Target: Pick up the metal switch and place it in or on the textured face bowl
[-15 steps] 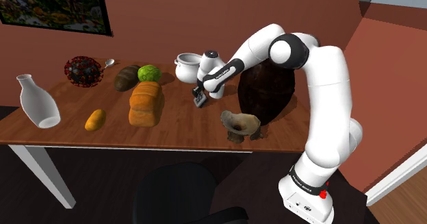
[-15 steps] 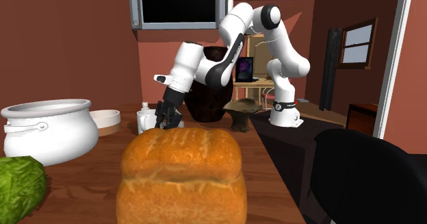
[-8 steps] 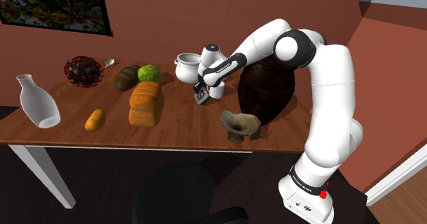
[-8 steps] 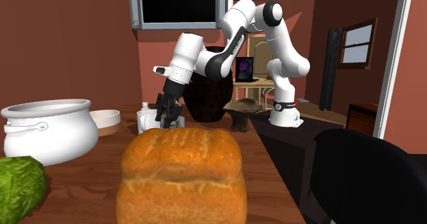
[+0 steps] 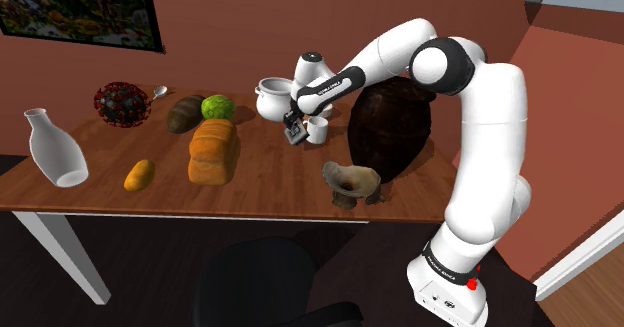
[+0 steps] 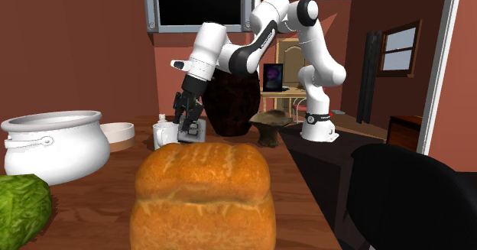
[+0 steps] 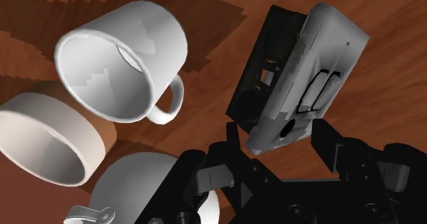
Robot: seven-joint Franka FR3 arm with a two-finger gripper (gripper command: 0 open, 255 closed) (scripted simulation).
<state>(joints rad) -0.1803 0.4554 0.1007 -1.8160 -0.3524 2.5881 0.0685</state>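
My gripper is shut on the switch, a light grey plate with a black back, and holds it tilted in the air above the wooden table, just in front of a white mug. In the wrist view the switch sits clasped between the two black fingers of the gripper. In the second exterior view the gripper hangs with the switch over the table. The brown rough-surfaced face bowl stands near the table's front edge, to the shoulder view's right of the gripper; it also appears as a brown bowl.
A big dark brown vase stands behind the face bowl. Close to the gripper are the mug, a white pot and a beige ring-shaped dish. A bread loaf, a green cabbage and a white vase lie further left.
The gripper has risen from the tabletop with the switch clasped in it and shifted slightly toward the mug at the back. Nothing else on the table has moved.
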